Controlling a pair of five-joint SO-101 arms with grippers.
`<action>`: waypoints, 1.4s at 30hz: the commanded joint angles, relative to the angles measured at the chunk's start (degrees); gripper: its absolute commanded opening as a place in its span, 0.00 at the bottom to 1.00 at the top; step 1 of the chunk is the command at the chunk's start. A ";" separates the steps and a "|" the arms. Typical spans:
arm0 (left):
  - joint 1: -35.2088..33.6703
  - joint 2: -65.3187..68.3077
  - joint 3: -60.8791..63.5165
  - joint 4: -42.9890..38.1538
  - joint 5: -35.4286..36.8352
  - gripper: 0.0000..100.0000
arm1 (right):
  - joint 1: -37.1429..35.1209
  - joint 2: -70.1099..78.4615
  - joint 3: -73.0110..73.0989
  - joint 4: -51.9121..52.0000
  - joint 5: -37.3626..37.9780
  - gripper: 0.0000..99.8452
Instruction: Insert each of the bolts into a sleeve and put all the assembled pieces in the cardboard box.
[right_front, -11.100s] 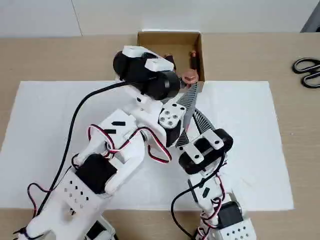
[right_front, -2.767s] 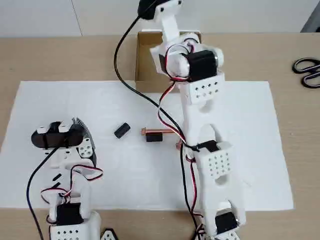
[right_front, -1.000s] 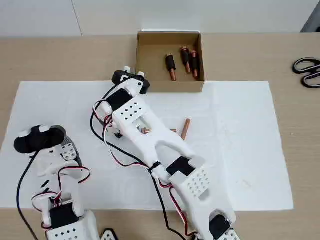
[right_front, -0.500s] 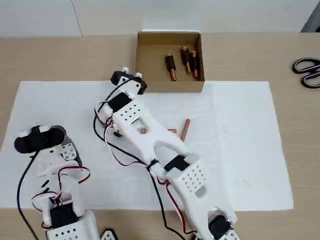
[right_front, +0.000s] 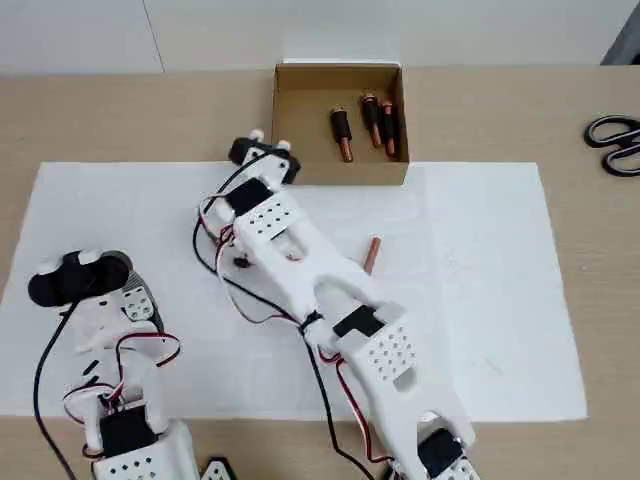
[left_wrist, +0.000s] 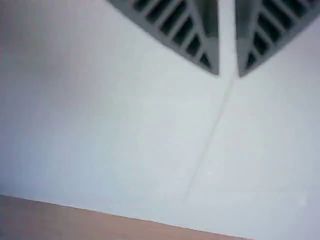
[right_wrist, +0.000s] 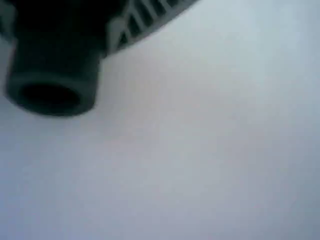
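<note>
My right arm stretches from the front edge across the white paper (right_front: 480, 260), its wrist close to the cardboard box (right_front: 290, 110). In the right wrist view my right gripper (right_wrist: 87, 42) is shut on a black sleeve (right_wrist: 50, 75), which is seen end-on with its hole showing, a ribbed grey finger (right_wrist: 145, 15) against it. In the high view a bit of the sleeve (right_front: 240, 262) peeks out beside the arm. A loose copper bolt (right_front: 372, 255) lies on the paper right of the arm. Three assembled pieces (right_front: 365, 125) lie in the box. My left gripper (left_wrist: 227, 70) is shut over bare paper at the front left.
Scissors (right_front: 615, 143) lie on the wooden table at the far right. My left arm (right_front: 90, 290) is folded back at the paper's front left corner. The right arm's body covers the middle of the paper and whatever lies beneath it.
In the last second the right arm's wrist shifted slightly toward the box, staying over the sleeve. The loose bolt and the left arm kept still.
</note>
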 joint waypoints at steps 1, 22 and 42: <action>-0.09 -0.62 -0.22 -1.32 0.09 0.01 | 4.00 -7.52 -1.58 1.63 0.53 0.00; 28.40 -0.35 -13.67 5.36 10.37 0.01 | 8.13 -38.99 -1.23 16.84 22.51 0.00; 28.48 19.52 -46.02 25.58 10.37 0.01 | 27.03 -59.38 -1.14 16.04 30.42 0.00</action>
